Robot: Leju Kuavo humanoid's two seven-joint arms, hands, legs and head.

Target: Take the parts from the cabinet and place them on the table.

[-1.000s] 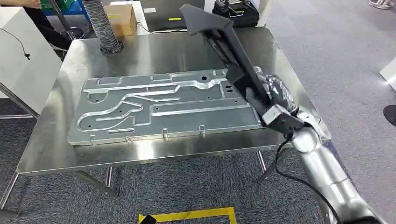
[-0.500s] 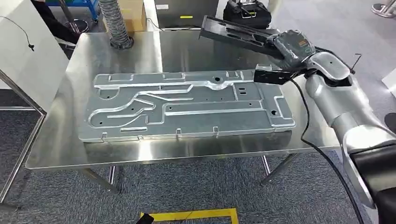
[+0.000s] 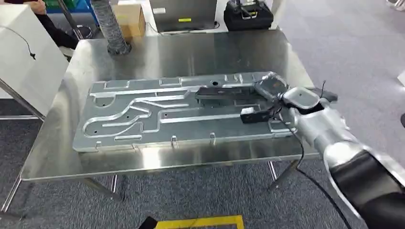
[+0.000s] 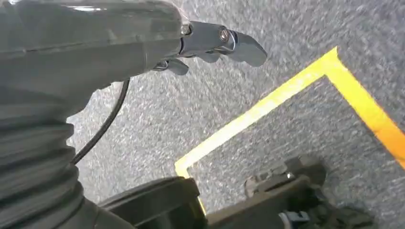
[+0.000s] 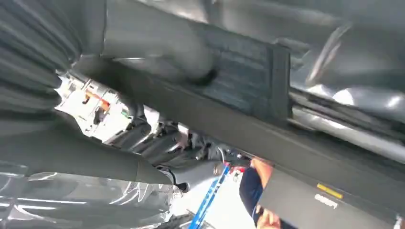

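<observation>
Now, line by line:
Change: a second ago the black part (image 3: 224,93) was raised, slanting over the surface (image 3: 157,52); half a second ago it hung above the far edge — now it lies low and flat across the big metal plate (image 3: 143,112).
Meaning: the put-down looks nearly done; letting go is probably what is left.
Right hand (image 3: 270,90): its fingers (image 5: 143,136) are opening beside the part.
Part: on the plate, reaching leftward from the hand.
Left hand (image 4: 200,40): hangs over the carpet (image 4: 286,57) by a yellow line (image 4: 267,102), fingers loose, holding nothing.
</observation>
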